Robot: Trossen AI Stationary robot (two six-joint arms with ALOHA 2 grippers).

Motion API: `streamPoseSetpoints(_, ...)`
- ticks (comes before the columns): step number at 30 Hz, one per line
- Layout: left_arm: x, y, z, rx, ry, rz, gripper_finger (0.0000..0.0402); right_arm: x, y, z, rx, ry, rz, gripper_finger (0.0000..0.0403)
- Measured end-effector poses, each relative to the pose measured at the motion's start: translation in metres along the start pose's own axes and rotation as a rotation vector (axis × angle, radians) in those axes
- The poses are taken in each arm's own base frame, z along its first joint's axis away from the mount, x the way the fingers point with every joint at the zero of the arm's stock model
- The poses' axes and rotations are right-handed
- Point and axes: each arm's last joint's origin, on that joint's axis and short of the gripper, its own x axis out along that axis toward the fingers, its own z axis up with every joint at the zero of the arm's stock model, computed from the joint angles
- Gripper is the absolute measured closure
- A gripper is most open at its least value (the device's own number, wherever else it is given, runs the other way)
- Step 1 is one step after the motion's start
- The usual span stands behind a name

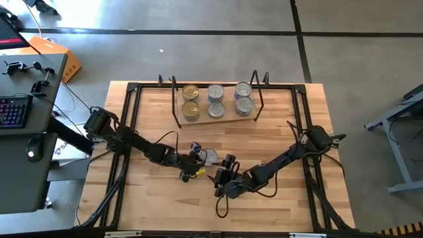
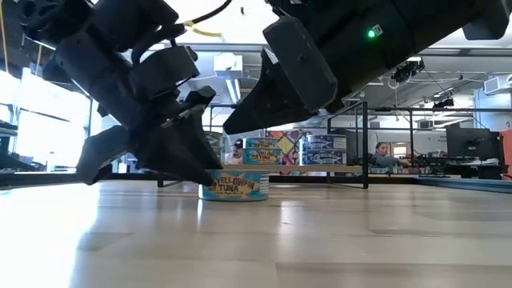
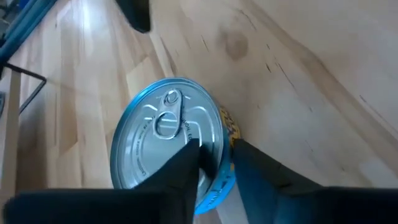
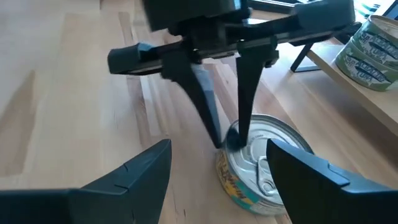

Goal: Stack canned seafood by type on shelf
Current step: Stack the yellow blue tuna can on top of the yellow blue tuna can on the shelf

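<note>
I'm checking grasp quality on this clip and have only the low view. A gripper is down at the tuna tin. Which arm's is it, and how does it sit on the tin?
Observer: It is the left gripper. Its fingers straddle the rim of the tuna tin, one on the silver lid and one outside the wall.
Operator: And the arm looming over it?
Observer: That is the right arm. The right gripper hangs open close beside the same tin, holding nothing.
Operator: How is the shelf sorted so far?
Observer: From above, the shelf has gold-lidded tins in its left column and silver-lidded tins in the other two columns.
</note>
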Motion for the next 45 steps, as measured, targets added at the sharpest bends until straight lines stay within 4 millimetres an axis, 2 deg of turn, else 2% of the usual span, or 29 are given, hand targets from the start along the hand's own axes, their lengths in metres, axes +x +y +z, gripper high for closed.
streamPoseSetpoints(5,0.0,0.0,0.002,-0.05,-0.03,-0.024,0.0387,-0.008,0.008,-0.008,-0.012,0.05,0.052,0.0146)
streamPoseSetpoints(11,-0.011,0.003,0.007,-0.182,-0.061,-0.054,0.0399,-0.01,0.012,-0.027,-0.081,0.162,0.064,0.0147)
streamPoseSetpoints(14,-0.022,0.004,0.011,-0.24,-0.073,-0.079,0.0401,-0.006,0.016,-0.032,-0.224,0.174,0.143,0.0146)
streamPoseSetpoints(17,-0.033,0.008,0.016,-0.28,-0.093,-0.077,0.0401,-0.003,0.02,-0.033,-0.473,0.121,0.185,0.0147)
streamPoseSetpoints(19,-0.04,0.01,0.021,-0.303,-0.124,-0.068,0.0401,-0.004,0.022,-0.029,-0.624,0.065,0.17,0.0147)
streamPoseSetpoints(21,-0.048,0.014,0.026,-0.328,-0.162,-0.058,0.0401,-0.004,0.023,-0.022,-0.688,-0.003,0.112,0.0147)
streamPoseSetpoints(25,-0.056,0.018,0.03,-0.345,-0.196,-0.051,0.0401,-0.007,0.025,-0.008,-0.703,-0.101,0.032,0.0147)
streamPoseSetpoints(32,-0.055,0.016,0.03,-0.342,-0.211,-0.095,0.0401,-0.012,0.03,-0.003,-0.73,-0.157,0.002,0.0147)
streamPoseSetpoints(42,-0.055,0.016,0.031,-0.357,-0.223,-0.108,0.0401,0.015,0.002,-0.001,-0.771,-0.064,-0.061,0.0147)
streamPoseSetpoints(45,-0.055,0.016,0.031,-0.359,-0.223,-0.108,0.0401,0.02,-0.002,0.0,-0.762,-0.074,0.014,0.0148)
